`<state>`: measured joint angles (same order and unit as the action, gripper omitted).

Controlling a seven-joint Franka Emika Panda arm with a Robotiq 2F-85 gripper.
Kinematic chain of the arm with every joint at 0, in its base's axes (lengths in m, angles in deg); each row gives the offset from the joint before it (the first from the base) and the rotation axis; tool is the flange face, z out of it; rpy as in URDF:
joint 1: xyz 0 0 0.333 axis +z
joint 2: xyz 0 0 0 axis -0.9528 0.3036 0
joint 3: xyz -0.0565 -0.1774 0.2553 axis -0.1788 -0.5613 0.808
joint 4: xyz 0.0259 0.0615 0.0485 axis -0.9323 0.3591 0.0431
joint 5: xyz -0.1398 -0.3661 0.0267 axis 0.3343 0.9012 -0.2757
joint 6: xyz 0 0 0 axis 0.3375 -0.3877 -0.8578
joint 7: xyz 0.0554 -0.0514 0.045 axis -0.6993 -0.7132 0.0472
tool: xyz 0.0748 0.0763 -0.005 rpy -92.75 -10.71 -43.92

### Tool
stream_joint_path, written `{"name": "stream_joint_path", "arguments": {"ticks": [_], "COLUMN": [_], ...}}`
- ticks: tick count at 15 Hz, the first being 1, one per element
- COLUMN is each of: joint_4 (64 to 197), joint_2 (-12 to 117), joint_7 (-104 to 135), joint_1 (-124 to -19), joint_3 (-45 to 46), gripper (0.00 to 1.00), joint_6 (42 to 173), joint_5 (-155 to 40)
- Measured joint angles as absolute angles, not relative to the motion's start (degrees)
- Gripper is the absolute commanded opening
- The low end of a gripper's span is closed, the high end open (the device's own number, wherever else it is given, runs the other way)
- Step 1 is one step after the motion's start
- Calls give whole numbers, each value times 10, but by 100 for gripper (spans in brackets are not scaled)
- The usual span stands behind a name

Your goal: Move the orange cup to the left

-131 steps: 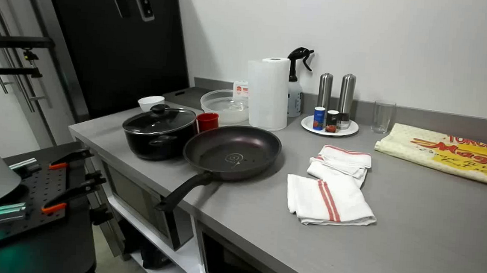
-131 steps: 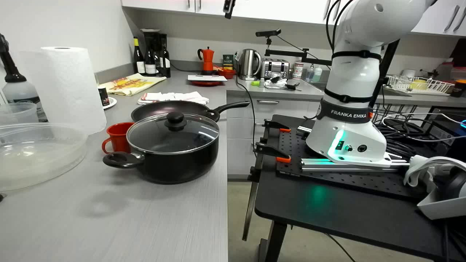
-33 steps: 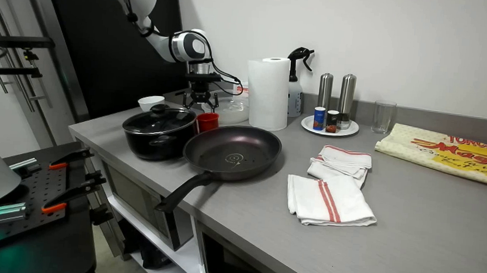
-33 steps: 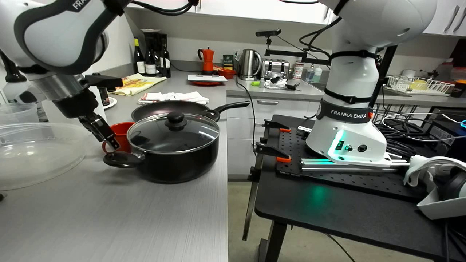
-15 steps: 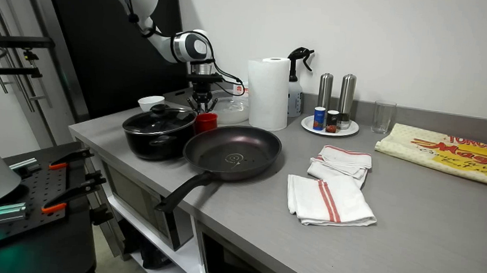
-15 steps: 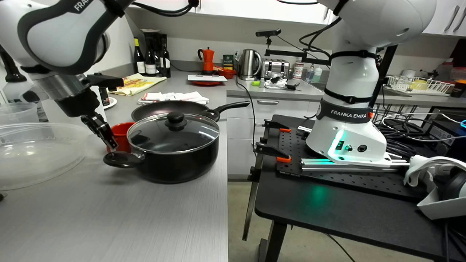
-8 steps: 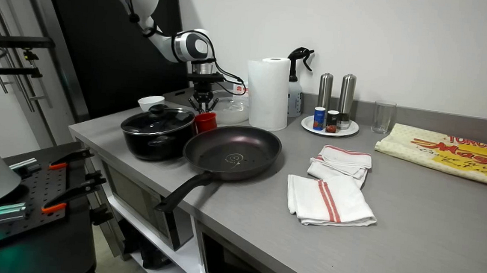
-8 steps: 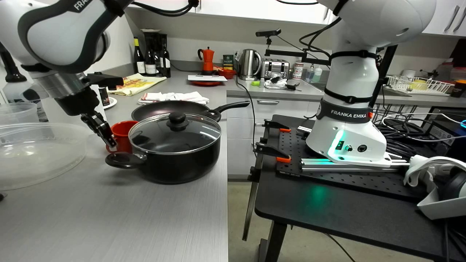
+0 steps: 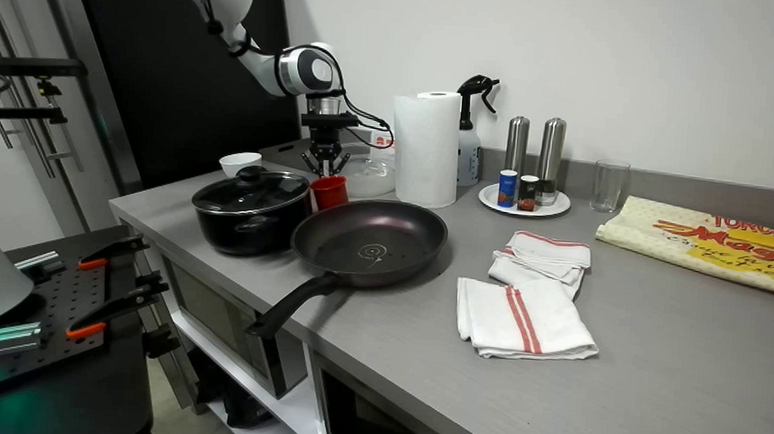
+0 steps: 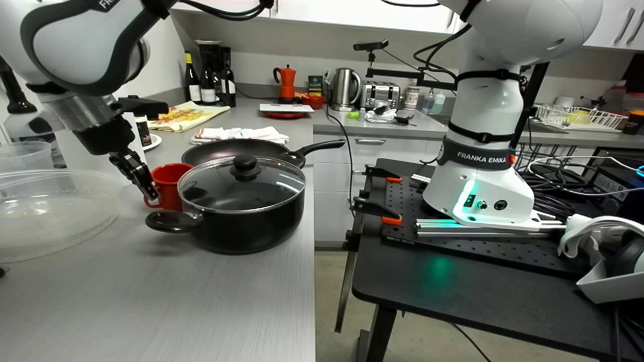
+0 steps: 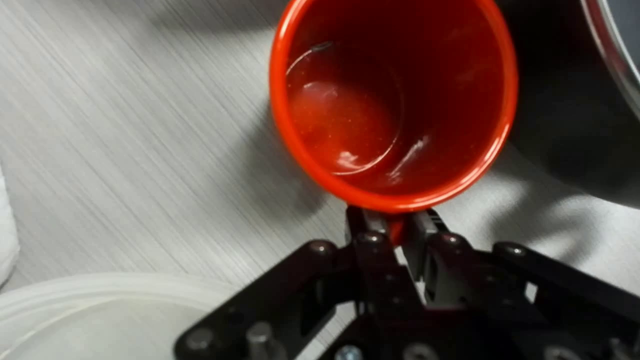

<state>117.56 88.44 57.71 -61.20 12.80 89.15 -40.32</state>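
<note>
The orange cup point(image 9: 329, 191) is small and red-orange, leaning slightly, and sits between the black pot and the clear bowl. My gripper point(image 11: 397, 227) is shut on the cup's handle, a strip of red showing between the fingers just below the rim in the wrist view. That view looks down into the cup point(image 11: 350, 120), whose inside holds nothing. In an exterior view the gripper point(image 10: 152, 195) reaches the cup point(image 10: 170, 185) from the clear bowl's side. The handle is mostly hidden by the fingers, and whether the cup's base touches the counter I cannot tell.
The lidded black pot point(image 10: 246, 226) stands close beside the cup, its side handle jutting toward the gripper. A frying pan point(image 9: 371, 243) lies nearby. Behind are the clear bowl point(image 10: 40, 226) and the paper-towel roll point(image 9: 425, 151). A white bowl point(image 9: 239, 163) sits beyond the pot.
My gripper has closed on the handle. The cup has risen a little and tilted, with the gripper moving up along with it. The pot has shifted slightly away from the cup.
</note>
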Motion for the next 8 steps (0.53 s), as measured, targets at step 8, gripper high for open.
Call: {"name": "stream_joint_path", "arguments": {"ticks": [8], "joint_4": [1137], "joint_2": [883], "joint_7": [586], "joint_1": [-609], "joint_3": [128], "gripper": [4], "joint_6": [846], "joint_5": [-402]}}
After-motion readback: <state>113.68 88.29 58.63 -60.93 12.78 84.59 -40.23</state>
